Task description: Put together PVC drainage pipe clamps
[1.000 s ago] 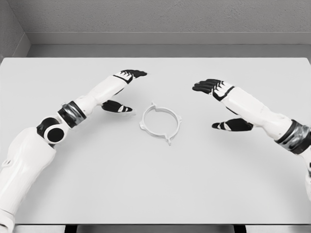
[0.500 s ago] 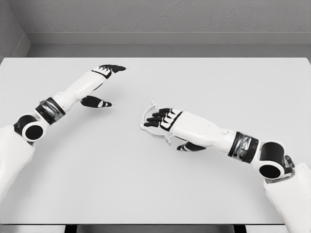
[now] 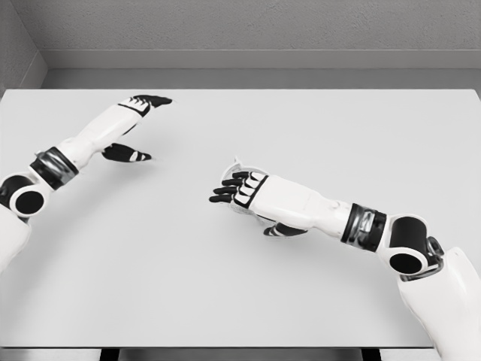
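The right hand [image 3: 242, 192] is lying over the clamp [image 3: 235, 167] near the middle of the table [image 3: 316, 120]. Its arm is coming in from the lower right corner and is stretching low across the table toward the left. The black fingers [image 3: 225, 189] are pointing left and are bending a little at the tips, and the thumb [image 3: 276, 230] is sticking out below the palm, toward the near edge. The hand is covering most of the clamp, so only a thin white arc and a small tab are showing just behind the knuckles. Whether the fingers are gripping the clamp or only resting above it is not possible to tell from this view.

The left hand [image 3: 135, 124] is hanging over the far left part of the table, well apart from the clamp. Its fingers are straight and spread, the thumb is standing away from them, and it is holding nothing. Its arm is entering from the left edge.
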Motion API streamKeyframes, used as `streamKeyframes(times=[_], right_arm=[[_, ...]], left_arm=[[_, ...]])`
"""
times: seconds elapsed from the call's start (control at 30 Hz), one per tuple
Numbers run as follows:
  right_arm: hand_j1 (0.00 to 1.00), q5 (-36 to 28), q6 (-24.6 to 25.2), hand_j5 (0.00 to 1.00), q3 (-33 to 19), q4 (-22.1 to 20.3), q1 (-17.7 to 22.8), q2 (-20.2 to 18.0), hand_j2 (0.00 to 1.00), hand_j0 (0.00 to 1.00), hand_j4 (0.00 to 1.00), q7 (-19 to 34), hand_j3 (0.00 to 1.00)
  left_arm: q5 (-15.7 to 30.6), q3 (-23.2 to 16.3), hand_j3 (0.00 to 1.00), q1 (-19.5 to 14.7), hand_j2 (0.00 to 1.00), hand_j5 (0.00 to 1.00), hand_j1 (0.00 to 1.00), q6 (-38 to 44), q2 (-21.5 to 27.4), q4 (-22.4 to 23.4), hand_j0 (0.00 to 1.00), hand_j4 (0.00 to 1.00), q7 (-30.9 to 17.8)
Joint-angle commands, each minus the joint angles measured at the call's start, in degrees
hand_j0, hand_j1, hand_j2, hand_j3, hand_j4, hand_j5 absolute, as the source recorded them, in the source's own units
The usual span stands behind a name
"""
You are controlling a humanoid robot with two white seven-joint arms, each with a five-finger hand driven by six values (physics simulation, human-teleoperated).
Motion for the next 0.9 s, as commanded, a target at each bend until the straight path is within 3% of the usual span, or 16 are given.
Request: streamKeyframes(times=[0.0,0.27,0.87], right_arm=[[1.0,0.02,0.16,1.0,0.12,-0.02,-0.26,0.43,1.0,1.0,1.0,-0.03,1.0],[1.0,0.9,0.16,1.0,1.88,0.69,-0.62,0.97,1.0,1.0,1.0,-0.03,1.0],[1.0,1.17,0.16,1.0,2.32,8.16,-2.64,1.4,1.0,1.0,1.0,-0.03,1.0]], left_arm=[[0.39,0.92,1.0,0.09,1.0,1.0,1.0,0.03,1.37,0.14,1.0,1.0,0.03],[0.39,0.92,1.0,0.18,1.0,1.0,1.0,0.03,1.37,0.05,1.0,1.0,0.03],[0.39,0.83,1.0,0.26,1.0,1.0,1.0,0.03,1.46,0.05,1.0,1.0,0.03]])
